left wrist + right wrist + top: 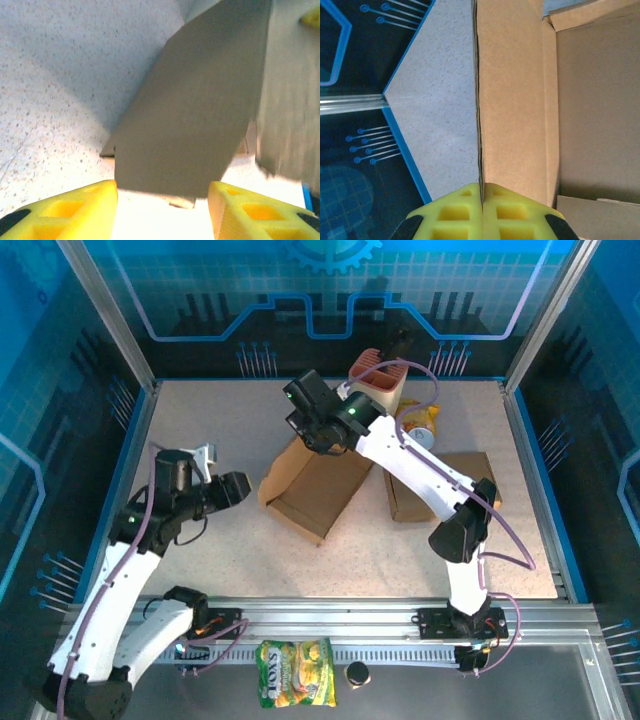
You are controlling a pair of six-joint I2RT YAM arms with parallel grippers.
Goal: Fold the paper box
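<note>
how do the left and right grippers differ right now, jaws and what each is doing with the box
The left gripper has its jaws apart, while the right gripper has its jaws pressed together. The right gripper pinches a wall edge of the paper box. The left gripper grips nothing, with a flap at the mouth of its gap. Both are yellow-tipped and face the same box.

left arm [100,620], right arm [420,470]: white links, black joints | cables [149,495]: purple | left hand [162,186], right hand [481,186]: yellow gridded fingers [455,214]

Top view bright, even; left wrist view blurry, paper box [195,110] shadowed, glare below; right wrist view crisp
</note>
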